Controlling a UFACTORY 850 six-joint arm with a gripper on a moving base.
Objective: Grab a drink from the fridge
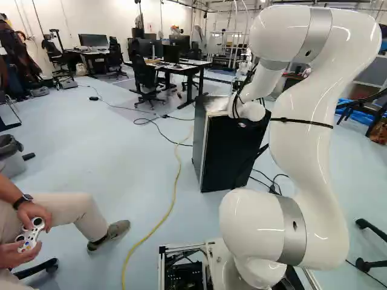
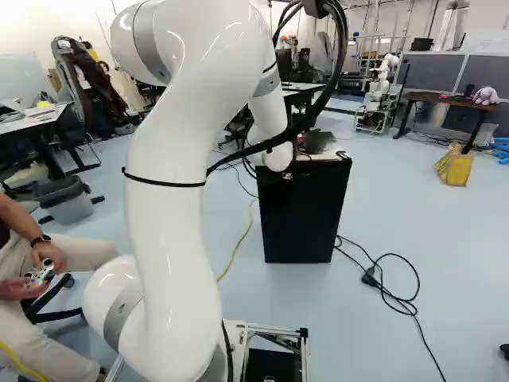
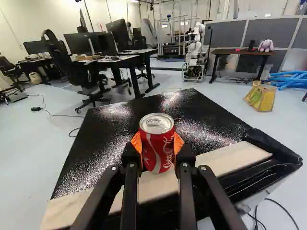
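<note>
The arm point(image 2: 179, 199) reaches over the fridge point(image 2: 302, 211), and its pincer point(image 2: 299, 148) is above the near part of the fridge top. In the wrist view the pincer point(image 3: 157, 143) holds a red can point(image 3: 158, 151), an orange pad point(image 3: 178, 143) against it on either side. The can is upright, its ring-pull end up, over a pale strip point(image 3: 240, 157) that runs along the near edge of the fridge top; whether its base touches the fridge I cannot tell.

Left of the fridge, a yellow cable point(image 1: 177, 169) runs along the floor. Right of the fridge lies a black cable with a plug point(image 2: 369, 277). Beyond the fridge are a desk point(image 1: 187, 69), a chair point(image 1: 145, 78), another robot point(image 3: 194, 52) and, farther right, a yellow bag point(image 3: 261, 98).
</note>
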